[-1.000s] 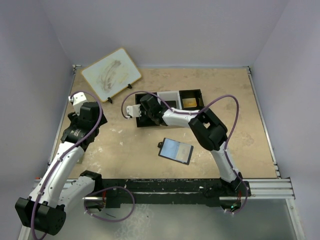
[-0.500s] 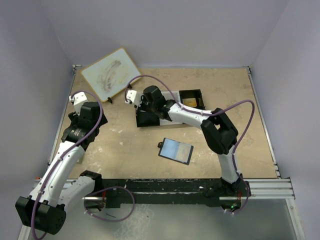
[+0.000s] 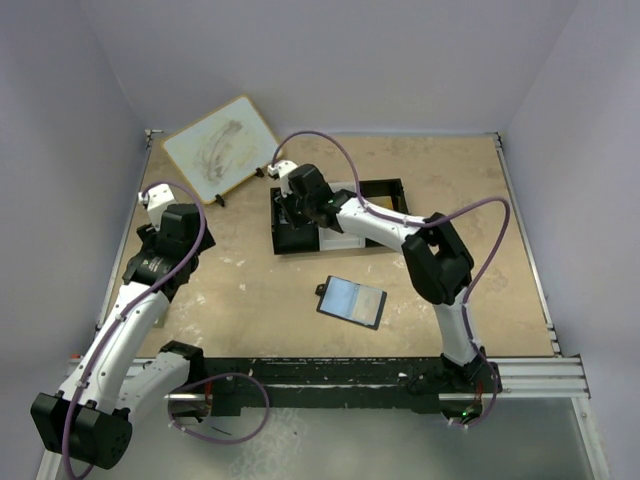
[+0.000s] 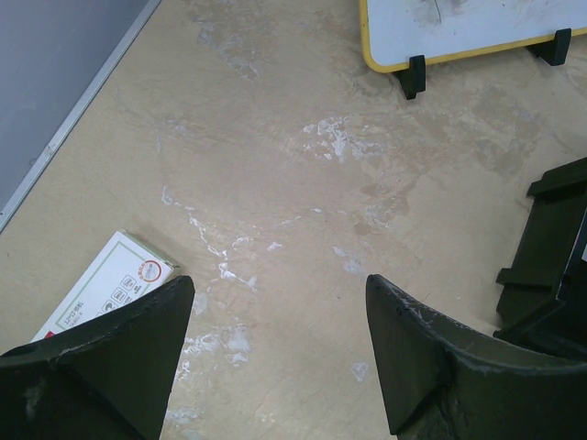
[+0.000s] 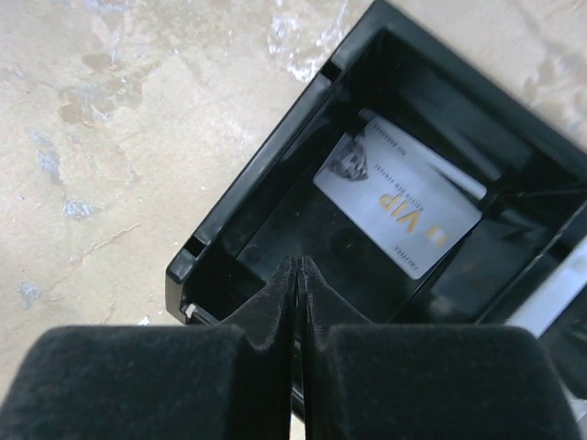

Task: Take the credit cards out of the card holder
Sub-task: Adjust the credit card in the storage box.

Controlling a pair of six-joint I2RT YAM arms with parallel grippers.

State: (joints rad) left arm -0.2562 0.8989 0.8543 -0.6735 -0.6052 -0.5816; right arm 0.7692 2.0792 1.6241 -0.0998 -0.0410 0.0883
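Note:
The card holder (image 3: pixel 351 301) lies open on the table's near middle, its pale blue-grey inside facing up. One pale grey credit card (image 5: pixel 399 206) with gold "VIP" lettering lies flat in the left compartment of the black tray (image 5: pixel 240 206). My right gripper (image 5: pixel 298 263) hangs shut and empty just above that compartment, seen from above at the tray's left end (image 3: pixel 298 208). My left gripper (image 4: pixel 280 284) is open over bare table at the far left, holding nothing.
The black tray (image 3: pixel 385 186) sits at the middle back, and its corner (image 4: pixel 550 247) shows to the right of the left gripper. A yellow-framed whiteboard (image 3: pixel 222 148) stands at the back left. A white-and-red little box (image 4: pixel 103 289) lies by the left finger.
The right gripper has risen a little and turned, still over the left compartment. The left arm has not moved.

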